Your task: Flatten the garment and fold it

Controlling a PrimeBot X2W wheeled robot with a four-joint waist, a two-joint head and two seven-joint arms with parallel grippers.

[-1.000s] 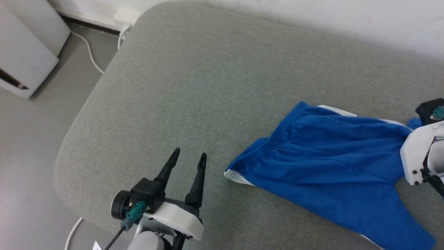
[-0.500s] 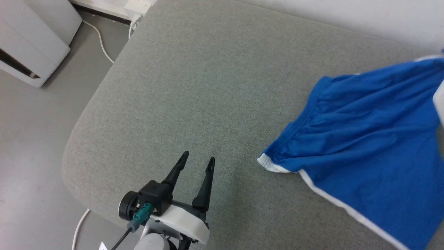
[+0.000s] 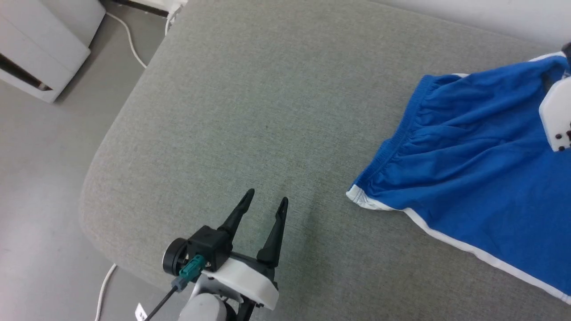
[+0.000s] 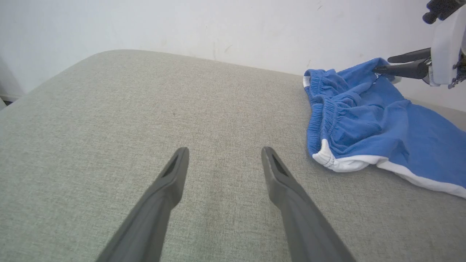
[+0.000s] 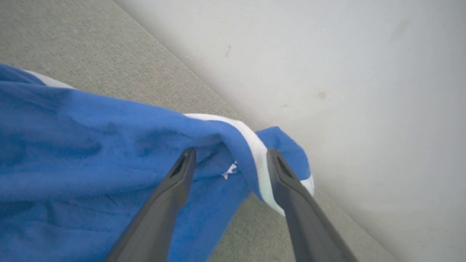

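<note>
Flattening is judged in hand; the garment [image 3: 468, 169] lies rumpled at the right of the cushion [image 3: 267, 111], its far corner near the wall [image 5: 327, 54]; the right gripper [image 5: 231, 152] is spread, a striped fold loose between its fingers; the left gripper [image 3: 266, 196] is spread over bare cushion; a fresh pinch and a leftward pull are called for, where open room is left.

My head camera looks steeply down on the grey fabric surface [image 3: 267, 111]. The left wrist camera skims low across it toward the wall [image 4: 182, 25]. The right wrist camera sits close over the blue shorts [image 5: 72, 145], which all 3 views share.
</note>
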